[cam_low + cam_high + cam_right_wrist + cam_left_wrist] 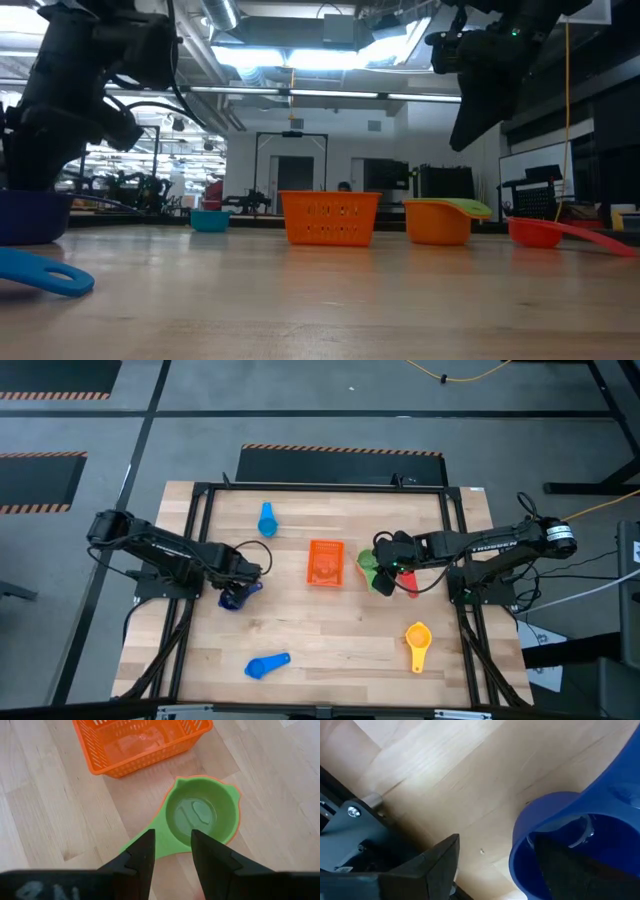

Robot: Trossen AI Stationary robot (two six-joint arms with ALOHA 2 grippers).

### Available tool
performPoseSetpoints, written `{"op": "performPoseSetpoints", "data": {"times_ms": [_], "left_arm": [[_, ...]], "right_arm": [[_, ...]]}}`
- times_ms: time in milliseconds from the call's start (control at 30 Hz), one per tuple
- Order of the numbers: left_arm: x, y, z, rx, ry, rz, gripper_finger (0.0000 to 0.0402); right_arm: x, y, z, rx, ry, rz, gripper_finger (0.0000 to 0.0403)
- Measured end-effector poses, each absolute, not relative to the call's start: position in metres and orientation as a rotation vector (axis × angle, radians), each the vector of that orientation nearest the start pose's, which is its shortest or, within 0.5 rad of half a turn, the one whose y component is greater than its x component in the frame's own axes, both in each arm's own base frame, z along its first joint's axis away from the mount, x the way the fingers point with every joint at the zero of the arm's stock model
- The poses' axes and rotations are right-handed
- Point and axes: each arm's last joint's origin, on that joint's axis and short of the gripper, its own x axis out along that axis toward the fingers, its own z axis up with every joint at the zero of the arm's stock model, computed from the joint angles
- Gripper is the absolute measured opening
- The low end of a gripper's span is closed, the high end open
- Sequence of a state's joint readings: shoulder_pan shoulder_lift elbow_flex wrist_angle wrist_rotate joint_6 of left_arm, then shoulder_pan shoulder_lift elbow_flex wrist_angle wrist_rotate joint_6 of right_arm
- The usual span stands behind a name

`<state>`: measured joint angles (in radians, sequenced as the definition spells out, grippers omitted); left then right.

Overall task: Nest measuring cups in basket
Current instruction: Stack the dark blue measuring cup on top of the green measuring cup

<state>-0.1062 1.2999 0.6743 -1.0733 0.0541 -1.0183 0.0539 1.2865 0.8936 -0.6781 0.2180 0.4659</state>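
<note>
Wooden tabletop is carrying the orange basket (326, 562) at its middle, so both arms are working toward it. Left gripper (243, 584) is straddling the dark blue cup (233, 598) wall with spread fingers, one inside, seemingly readying a pinch. Right gripper (171, 851) is hovering half-parted over the handle of the green cup (201, 815), already nested in the orange cup (438, 222) beside the basket. Light blue (267, 518), blue (267, 665), yellow (418, 641) and red (541, 231) cups are lying scattered, awaiting collection.
</note>
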Motion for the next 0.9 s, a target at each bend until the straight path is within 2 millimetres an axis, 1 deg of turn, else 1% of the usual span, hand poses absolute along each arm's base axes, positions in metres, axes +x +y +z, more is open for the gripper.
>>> {"op": "performPoseSetpoints", "data": {"times_ms": [133,367,567,800,833,900], "left_arm": [[0.17,-0.02,0.166,-0.696,1.598,0.735,0.0226],[0.172,-0.02,0.166,-0.679,1.592,0.7,0.0161],[0.174,-0.02,0.166,-0.604,1.595,0.595,0.0104],[0.185,-0.021,0.165,-0.514,1.52,0.426,0.0022],[0.187,-0.021,0.166,-0.502,1.503,0.404,0.0013],[0.191,-0.022,0.166,-0.479,1.46,0.361,0.001]], "right_arm": [[0.241,0.007,0.234,0.275,1.002,-0.39,0.0131],[0.241,0.007,0.234,0.272,1.003,-0.389,0.0131],[0.241,0.007,0.234,0.272,1.003,-0.389,0.0131],[0.241,0.007,0.234,0.272,1.003,-0.389,0.0131],[0.241,0.007,0.234,0.272,1.003,-0.389,0.0131],[0.241,0.007,0.234,0.273,1.003,-0.389,0.0131]]}}
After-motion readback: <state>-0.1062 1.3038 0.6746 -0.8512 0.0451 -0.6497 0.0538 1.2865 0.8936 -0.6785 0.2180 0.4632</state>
